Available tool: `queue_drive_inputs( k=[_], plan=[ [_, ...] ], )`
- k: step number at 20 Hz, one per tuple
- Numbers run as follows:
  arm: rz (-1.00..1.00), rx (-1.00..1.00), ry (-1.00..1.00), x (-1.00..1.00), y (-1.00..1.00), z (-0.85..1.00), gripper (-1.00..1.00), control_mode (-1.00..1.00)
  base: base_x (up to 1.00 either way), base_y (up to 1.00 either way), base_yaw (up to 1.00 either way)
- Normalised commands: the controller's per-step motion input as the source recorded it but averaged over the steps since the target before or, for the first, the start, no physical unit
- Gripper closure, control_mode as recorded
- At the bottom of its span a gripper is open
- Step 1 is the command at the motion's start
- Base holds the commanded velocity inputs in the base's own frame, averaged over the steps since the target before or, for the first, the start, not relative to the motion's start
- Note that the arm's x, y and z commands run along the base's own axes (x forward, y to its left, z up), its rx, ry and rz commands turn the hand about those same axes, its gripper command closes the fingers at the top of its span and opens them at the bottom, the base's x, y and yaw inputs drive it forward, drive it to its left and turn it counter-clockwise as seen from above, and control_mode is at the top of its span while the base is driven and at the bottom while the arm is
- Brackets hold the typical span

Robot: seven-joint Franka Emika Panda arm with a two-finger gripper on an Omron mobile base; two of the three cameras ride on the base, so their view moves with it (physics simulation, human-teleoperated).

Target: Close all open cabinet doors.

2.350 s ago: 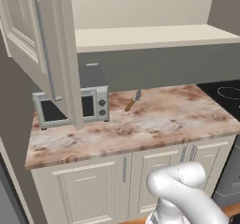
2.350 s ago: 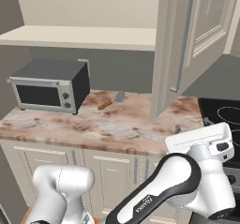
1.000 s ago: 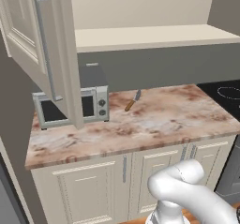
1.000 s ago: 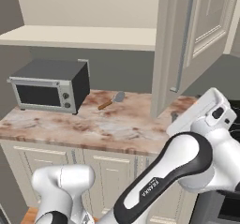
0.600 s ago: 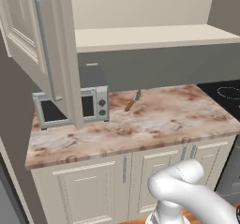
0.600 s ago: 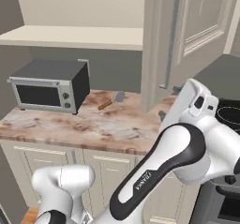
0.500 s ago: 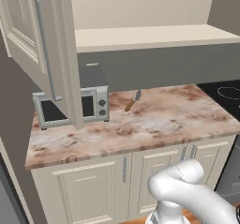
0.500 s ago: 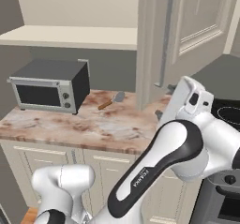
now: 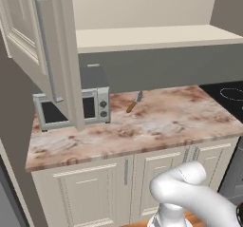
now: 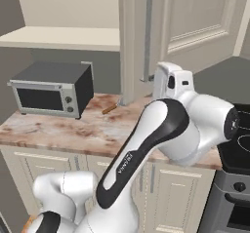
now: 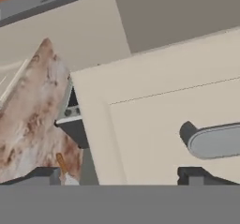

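Right cabinet door [image 10: 141, 37] partly swung, not shut; left cabinet door [image 9: 40, 45] wide open, untouched. Claw [image 11: 119, 174] spread wide, empty, against right door's face by handle [image 11: 215, 141]. Both left.

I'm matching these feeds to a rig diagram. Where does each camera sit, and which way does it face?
Left base view: behind the arm's left, facing the counter, toaster oven and open cabinet door; white arm at lower right.
Right base view: behind its right, same counter, oven and knife; arm fills the middle.
Hand view: on the hand, close against a door's handle; gripper fingertips at bottom.
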Motion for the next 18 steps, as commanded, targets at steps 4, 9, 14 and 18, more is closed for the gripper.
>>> queue_drive_inputs(
  k=[4, 9, 14, 18],
  plan=[
    [0.02, -0.23, -0.01, 0.19, 0.59, 0.34, -1.0, -1.0, 0.0, 0.0, 0.0],
    [0.0, -0.2, 0.0, 0.28, 0.57, 0.2, -1.0, -1.0, 0.0, 0.0, 0.0],
    [-0.01, -0.17, 0.0, 0.43, 0.5, 0.08, -1.0, -1.0, 0.0, 0.0, 0.0],
    [-0.04, -0.14, 0.0, 0.48, 0.42, 0.01, -1.0, -1.0, 0.0, 0.0, 0.0]
  ],
)
